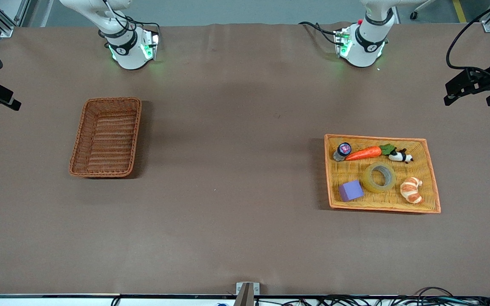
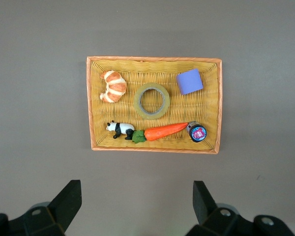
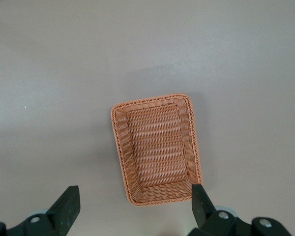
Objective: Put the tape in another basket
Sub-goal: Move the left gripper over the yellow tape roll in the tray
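R gripper: mine, up high over the end of the basket, fingers spread wide apart, nothing between them.
Basket: reddish-brown wicker, right under my R gripper, at the R arm's end of the table; its rim corner shows just by one of my R fingers.
Table: brown cloth; basket and tray sit well apart on it.
Tray: orange-yellow woven, flat, at the L arm's end, below my L gripper and just ahead of it.
Bottle: small, purple cap, in the tray corner on the side closest to my L gripper; touches the carrot tip.
Block: purple, in the tray, on the side away from my L gripper, near the tape.
Carrot: orange w/ green leaves, lies along the tray edge closest to my L gripper.
Tape: yellowish ring, flat in the tray's middle, btwn block and croissant, apart from both; well apart from the basket and from both my grippers.
Panda: small toy, lying at the carrot's leaf end.
Croissant: in the tray, beside the tape.
L gripper: mine, up high over bare table just beside the tray's edge, fingers wide apart, holding nothing.
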Available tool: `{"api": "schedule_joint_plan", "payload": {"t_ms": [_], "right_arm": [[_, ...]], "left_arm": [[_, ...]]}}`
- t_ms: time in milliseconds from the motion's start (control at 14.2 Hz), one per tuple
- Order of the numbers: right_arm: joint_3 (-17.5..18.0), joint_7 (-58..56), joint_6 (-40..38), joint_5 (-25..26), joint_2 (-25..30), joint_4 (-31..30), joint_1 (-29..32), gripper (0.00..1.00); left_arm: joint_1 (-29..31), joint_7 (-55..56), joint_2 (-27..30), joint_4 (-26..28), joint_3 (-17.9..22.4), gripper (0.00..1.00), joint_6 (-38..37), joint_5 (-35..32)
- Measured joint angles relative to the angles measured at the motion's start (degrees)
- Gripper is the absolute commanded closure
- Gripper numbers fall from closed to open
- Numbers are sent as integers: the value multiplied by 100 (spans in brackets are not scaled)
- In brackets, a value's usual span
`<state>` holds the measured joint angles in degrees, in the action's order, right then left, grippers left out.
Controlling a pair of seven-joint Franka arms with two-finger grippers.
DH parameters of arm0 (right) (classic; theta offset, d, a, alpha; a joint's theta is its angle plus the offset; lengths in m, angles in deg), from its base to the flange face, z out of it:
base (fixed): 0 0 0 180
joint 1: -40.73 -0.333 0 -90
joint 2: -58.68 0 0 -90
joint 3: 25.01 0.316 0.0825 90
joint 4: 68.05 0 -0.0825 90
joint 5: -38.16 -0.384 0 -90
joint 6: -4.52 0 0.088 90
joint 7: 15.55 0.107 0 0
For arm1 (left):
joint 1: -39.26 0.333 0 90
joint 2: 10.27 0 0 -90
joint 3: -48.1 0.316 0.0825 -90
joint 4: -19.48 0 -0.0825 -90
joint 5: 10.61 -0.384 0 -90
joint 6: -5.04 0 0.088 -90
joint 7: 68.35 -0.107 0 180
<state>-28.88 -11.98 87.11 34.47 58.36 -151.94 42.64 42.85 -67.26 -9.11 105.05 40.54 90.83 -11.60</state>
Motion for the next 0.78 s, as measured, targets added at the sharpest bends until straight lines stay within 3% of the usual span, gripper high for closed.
{"api": "schedule_joint_plan", "payload": {"t_ms": [564,776], "right_arm": [[-3,-2,4,0,0,1,2,0],[1,-3,-6,0,0,0,0,0]], "left_arm": [[1,-6,-174,18,0,0,64,0],[-12,-12,-597,327,-7,0,658,0]]}}
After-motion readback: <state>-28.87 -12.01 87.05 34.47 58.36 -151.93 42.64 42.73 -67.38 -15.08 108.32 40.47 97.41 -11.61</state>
